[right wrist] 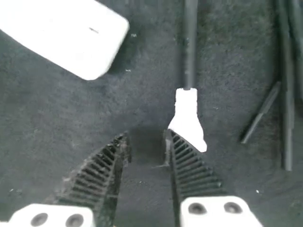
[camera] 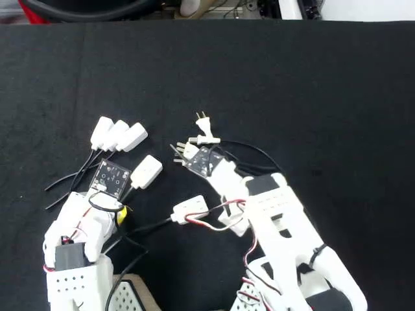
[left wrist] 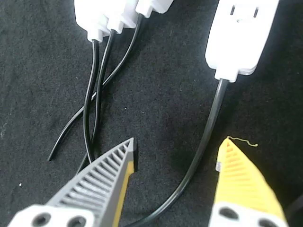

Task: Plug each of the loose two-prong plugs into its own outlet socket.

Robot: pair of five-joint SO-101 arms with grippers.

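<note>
L hand (left wrist: 180,139) wide open, nothing held; the black cable (left wrist: 208,132) of a single socket (left wrist: 241,33) runs btwn its fingers. That socket lies just beside the row of 3 sockets (camera: 118,134), on the R-arm side. R hand (right wrist: 146,137) narrow, gap empty; white plug (right wrist: 188,116) just outside one fingertip, can't tell if touching. Second plug (camera: 204,124) on counter (camera: 324,78), well apart from the row, same side.

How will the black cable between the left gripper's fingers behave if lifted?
The black cable curves loosely on the cloth, so it probably flops. The outlet socket at its end looks small and smooth, likely light, and may dangle or drag.
</note>
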